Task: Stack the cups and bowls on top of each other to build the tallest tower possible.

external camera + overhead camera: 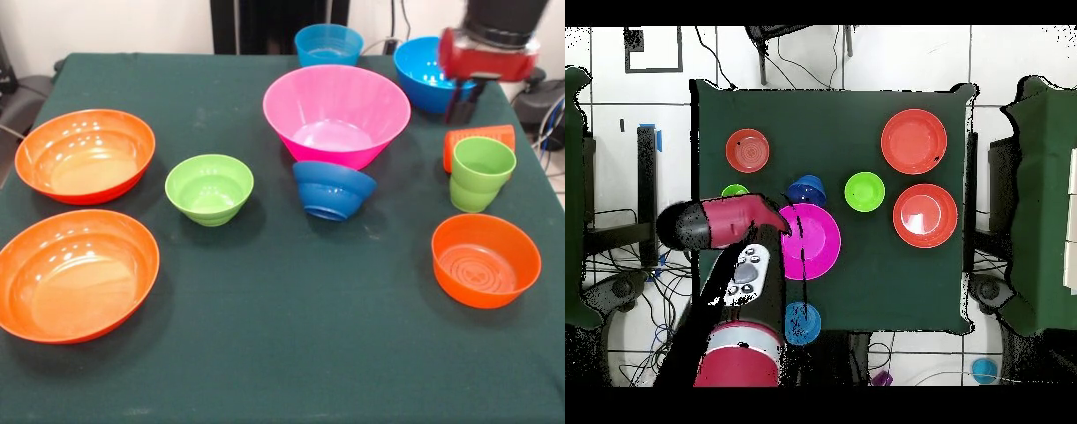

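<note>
Hand (461,99), grip state unclear, hangs above the toppled orange cup (479,139); pink bowl (336,113) sits empty

The arm (490,40) is cut off by the top edge, and its gripper (461,102) is too dark to read. An orange cup (479,140) lies half hidden behind the lime green cup (481,172). From overhead, the arm covers most of that right-hand corner.
</note>
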`<move>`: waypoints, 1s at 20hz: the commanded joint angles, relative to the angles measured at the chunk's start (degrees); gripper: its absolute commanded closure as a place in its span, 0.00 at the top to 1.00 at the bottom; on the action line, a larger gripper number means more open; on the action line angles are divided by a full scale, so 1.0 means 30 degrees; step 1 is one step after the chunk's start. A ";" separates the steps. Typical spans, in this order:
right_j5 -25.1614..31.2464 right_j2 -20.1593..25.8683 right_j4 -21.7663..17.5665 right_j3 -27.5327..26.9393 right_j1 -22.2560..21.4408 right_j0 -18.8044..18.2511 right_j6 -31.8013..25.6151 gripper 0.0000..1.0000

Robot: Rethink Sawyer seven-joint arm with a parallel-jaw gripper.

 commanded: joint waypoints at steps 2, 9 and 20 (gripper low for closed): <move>0.2764 0.0004 0.2218 -0.2456 0.2015 0.1951 0.6327 0.00; 0.1730 -0.0317 0.1895 -0.1176 0.1969 0.2210 0.6478 0.00; 0.0268 -0.0560 0.0673 0.0018 0.2522 0.1492 0.5539 0.00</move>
